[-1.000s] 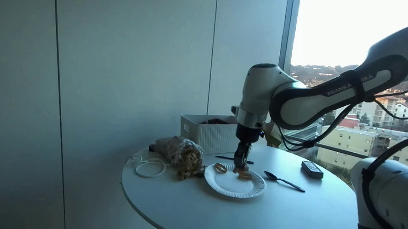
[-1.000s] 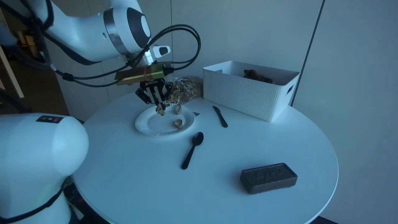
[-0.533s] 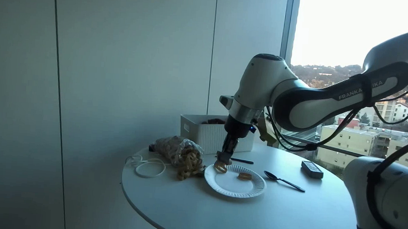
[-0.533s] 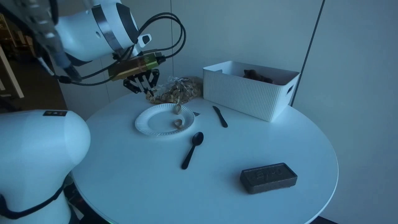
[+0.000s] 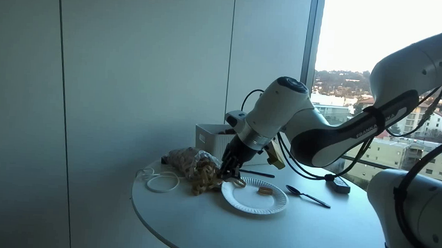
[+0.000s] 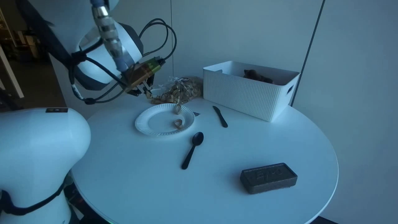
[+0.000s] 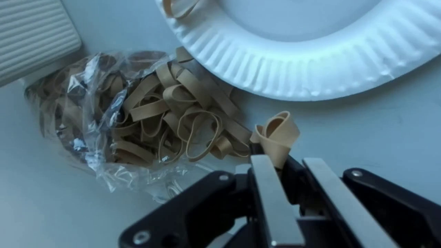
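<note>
One band [image 7: 280, 134], tan and folded, is held by the end effector [image 7: 274, 155], jaws narrow, almost together on it. In the wrist view it is seen just outside the rim of the plate [image 7: 268, 72], next to the pile [image 7: 191, 86] spilled from a clear bag [image 7: 93, 113]. Pinch depth is hard to judge, as the jaw ends are partly covered by the band; height above the surface [image 6: 217, 186] is small, but clear of it. Tilt of the end effector is seen in both exterior views.

Two loops [image 6: 178, 125] are set on the plate, near its rim. Knife [image 6: 220, 117] and spoon [image 6: 192, 150] are laid near the plate, dark block [image 6: 269, 179] well apart. White box [image 6: 242, 93] is placed beside the bag, dark item [image 6: 257, 76] inside.

Handling: a firm pinch is called for, since the band looks thin and springy and could be lost from a shallow grip. Clearance from the pile should be checked; a stray piece could be hooked along. Plate rim should not be brushed, as paper is likely easily shoved. Slow, smooth motion is advised, with good height over the rim.
</note>
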Available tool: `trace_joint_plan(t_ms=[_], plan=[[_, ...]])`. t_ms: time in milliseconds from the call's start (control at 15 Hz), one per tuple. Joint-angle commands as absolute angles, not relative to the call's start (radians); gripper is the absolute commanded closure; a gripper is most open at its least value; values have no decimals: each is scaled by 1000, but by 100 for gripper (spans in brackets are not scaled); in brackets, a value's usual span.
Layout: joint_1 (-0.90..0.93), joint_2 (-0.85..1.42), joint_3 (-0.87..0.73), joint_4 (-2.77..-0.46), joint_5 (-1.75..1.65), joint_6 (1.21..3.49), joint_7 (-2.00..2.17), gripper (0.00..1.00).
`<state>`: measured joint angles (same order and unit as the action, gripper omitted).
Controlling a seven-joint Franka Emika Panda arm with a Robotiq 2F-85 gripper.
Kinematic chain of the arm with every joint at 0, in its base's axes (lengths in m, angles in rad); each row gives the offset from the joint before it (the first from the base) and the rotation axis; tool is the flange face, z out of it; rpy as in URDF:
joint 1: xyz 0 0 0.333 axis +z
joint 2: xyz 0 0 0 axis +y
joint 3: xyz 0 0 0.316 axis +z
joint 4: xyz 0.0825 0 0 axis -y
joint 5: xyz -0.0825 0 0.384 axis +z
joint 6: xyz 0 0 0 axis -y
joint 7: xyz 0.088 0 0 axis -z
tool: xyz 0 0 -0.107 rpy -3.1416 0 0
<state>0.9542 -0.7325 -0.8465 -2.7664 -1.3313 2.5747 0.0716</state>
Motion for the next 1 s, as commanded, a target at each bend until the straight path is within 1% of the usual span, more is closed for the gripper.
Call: trace_joint_plan(t_ms=[0,67,200,467,533,600,733,800,867,933], plan=[[800,-540,-753,-2738,-1388,2808,120,92],[892,-571,-848,-2710,-1490,2767,155,92],[859,-515,-823,-2669,-1602,2779,243,92],[901,-446,-822,-2586,-1717,2728,364,92],[913,-431,-825,-2574,-1710,2729,362,92],[925,-413,-831,-2566,-1684,2736,339,90],[947,-373,-846,-2549,-1644,2750,310,91],[953,-358,-848,-2539,-1645,2741,330,64],[956,-352,-847,-2533,-1649,2737,342,64],[958,-345,-847,-2531,-1639,2732,336,57]])
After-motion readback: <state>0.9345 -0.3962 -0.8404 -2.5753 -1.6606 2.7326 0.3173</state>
